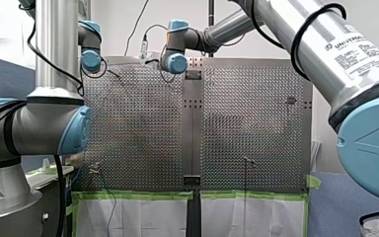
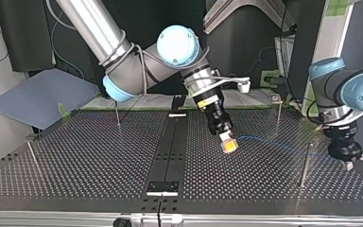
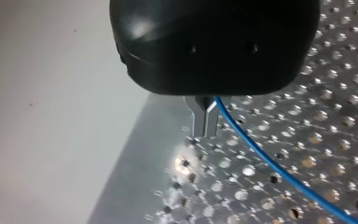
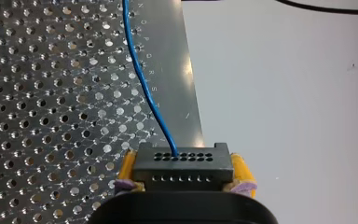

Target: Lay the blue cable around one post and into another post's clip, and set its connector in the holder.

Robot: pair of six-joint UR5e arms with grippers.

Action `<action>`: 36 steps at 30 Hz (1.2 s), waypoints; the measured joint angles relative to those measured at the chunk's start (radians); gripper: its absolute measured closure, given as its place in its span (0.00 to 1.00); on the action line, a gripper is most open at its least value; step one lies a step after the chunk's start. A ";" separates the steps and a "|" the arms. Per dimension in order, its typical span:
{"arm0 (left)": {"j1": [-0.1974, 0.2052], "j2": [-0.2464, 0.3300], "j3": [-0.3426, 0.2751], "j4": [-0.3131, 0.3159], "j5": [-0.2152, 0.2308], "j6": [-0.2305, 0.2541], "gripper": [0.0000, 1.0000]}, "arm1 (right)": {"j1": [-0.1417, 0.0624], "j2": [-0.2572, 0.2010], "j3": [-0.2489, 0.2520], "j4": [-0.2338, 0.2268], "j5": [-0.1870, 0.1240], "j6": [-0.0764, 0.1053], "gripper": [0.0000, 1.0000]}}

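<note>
My right gripper [image 4: 184, 176] is clamped on the connector [image 4: 182, 163] with my left gripper [image 3: 204, 133] pinching the blue cable [image 4: 147, 86] ahead of it, so pulling too hard could rip it loose.

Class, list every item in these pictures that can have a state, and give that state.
Right end effector: shut on the connector.
Connector: gripped between yellow pads, blue cable plugged in.
Left end effector: shut on the blue cable.
Blue cable: strung between both end effectors.
</note>
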 joint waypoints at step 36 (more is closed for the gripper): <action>0.023 -0.091 0.018 0.036 0.113 -0.006 1.00 | -0.078 0.029 -0.037 -0.015 -0.016 0.001 1.00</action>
